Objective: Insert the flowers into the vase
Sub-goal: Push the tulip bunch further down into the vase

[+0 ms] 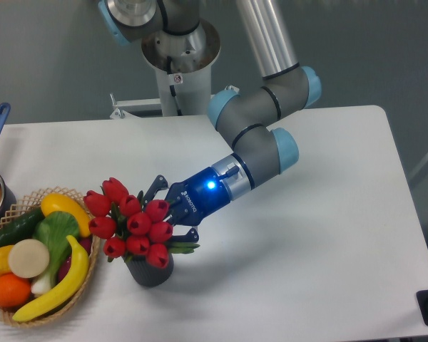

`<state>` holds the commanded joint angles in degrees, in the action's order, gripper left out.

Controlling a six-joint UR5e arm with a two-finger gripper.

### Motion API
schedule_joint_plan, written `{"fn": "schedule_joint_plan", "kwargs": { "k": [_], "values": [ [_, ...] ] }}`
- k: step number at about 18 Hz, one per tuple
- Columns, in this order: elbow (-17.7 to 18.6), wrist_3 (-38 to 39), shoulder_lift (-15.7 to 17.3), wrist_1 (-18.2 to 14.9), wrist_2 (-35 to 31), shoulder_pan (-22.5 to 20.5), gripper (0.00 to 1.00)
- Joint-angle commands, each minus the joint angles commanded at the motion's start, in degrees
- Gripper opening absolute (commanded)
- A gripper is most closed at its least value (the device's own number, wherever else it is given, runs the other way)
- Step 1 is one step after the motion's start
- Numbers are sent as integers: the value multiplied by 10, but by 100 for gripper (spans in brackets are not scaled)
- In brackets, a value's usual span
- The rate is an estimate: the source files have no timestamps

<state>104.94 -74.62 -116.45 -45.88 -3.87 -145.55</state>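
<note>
The gripper's fingers (157, 191) are dark and slender, spread either side of the bunch's green stems, with the red heads hiding their tips; whether they press the stems or stand a little off cannot be told. The gripper (165, 214) reaches in from the right of the vase (150, 271), just above its mouth, tilted down toward the left. Behind it the wrist shows a dark blue band with a lit blue spot, then a grey sleeve with pale blue caps, the forearm rising up and to the right.

The flowers (132, 223) are a tight cluster of glossy red tulip heads, leaning left over the vase, their stems running down into its round mouth. A green leaf pokes out to the right at the rim. The vase is a short dark cylinder, standing upright on the white table (307, 242).

Just left of the vase sits a woven basket (85, 281) filled with smooth plastic-looking fruit and vegetables, a curved yellow banana (60, 285) nearest the vase.
</note>
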Motion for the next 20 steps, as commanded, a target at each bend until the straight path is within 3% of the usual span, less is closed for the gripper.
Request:
{"fn": "schedule_joint_plan", "kwargs": {
  "k": [17,20],
  "values": [
    [13,-2,-2,1,-25,-7,33],
    [27,-33,-1,1,-25,-8,34]
  ]
}}
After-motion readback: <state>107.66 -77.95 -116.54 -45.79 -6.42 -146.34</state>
